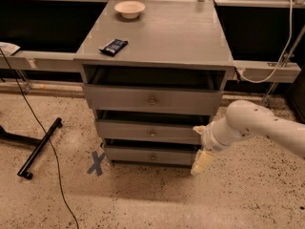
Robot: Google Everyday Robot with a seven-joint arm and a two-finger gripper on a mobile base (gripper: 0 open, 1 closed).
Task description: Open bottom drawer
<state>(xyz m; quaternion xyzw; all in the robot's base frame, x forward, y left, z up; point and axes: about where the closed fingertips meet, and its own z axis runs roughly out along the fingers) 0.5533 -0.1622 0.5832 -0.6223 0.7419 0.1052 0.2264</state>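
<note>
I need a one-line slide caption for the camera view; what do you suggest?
Robot gripper beside the right end of the bottom drawer of a grey cabinet.

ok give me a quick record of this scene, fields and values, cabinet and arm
cabinet: grey, three drawers
on top: white bowl at the back left, dark snack packet nearer the front left
bottom drawer: not visibly pulled out, round knob untouched
end effector: low at the right end of the bottom drawer's front, well right of the knob
arm: white, reaching in from the right
floor: blue tape cross left of the cabinet base
</note>
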